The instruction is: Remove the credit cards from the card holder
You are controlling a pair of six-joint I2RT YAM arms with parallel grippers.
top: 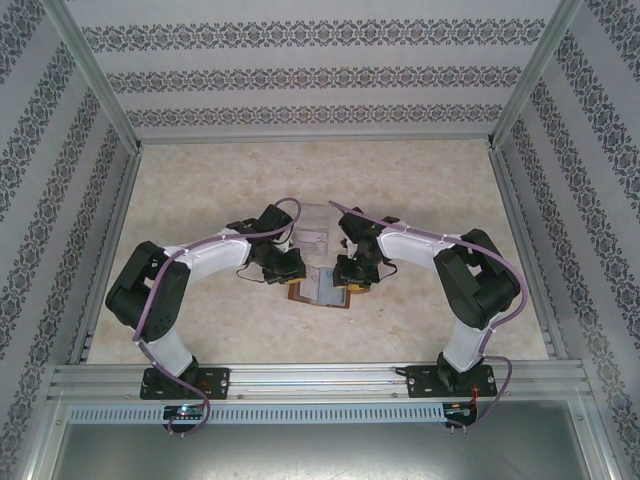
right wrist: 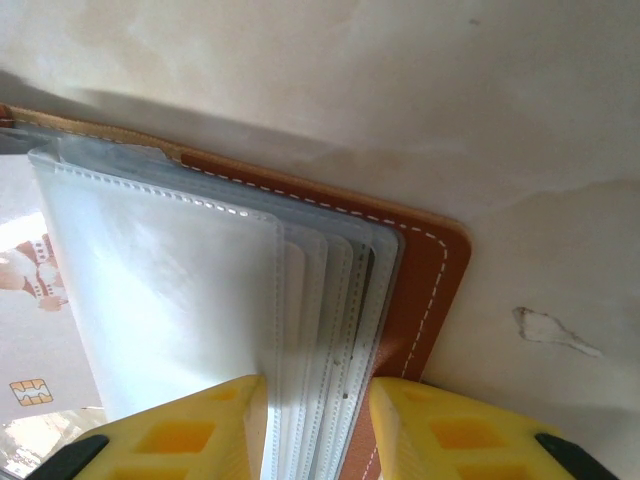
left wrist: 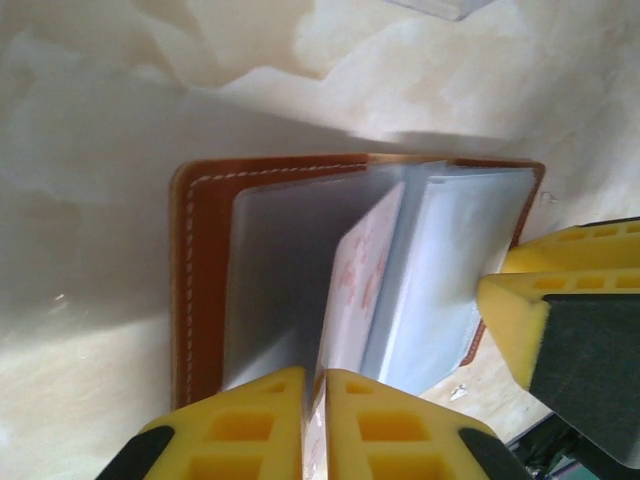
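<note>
Left gripper (left wrist: 318, 430): closed to a thin slit around the near edge of a pale, thin plastic credit card (left wrist: 362, 265) with reddish print.
Card position: straight ahead of the left fingertips, standing on edge among the clear plastic sleeves (left wrist: 450, 260). I cannot tell whether its far end is free of its pocket.
Right gripper (right wrist: 315, 435): partly closed, resting on the sleeve stack and the stitched cover edge of the small brown leather folding card holder (right wrist: 430, 280).
Holder position: lying open on the pale marbled table (right wrist: 400, 100), reaching back toward me from both sets of fingertips.
Risk, slip: the left fingers are not yet pinching the card, so a pull at an angle could let it slide out.
Risk, drag: if the sleeve grips the card, pulling may lift the holder or tug it out from under the right fingers.
Risk, contact: the two grippers sit just beside each other, so a sideways move could knock them together.
Writing: reddish marks on the card face are too blurred to read. A gold chip (right wrist: 30, 390) shows left of the right fingers, and no brand is legible.
Beyond both grippers: a clear ridged plastic rack (top: 312, 226).
</note>
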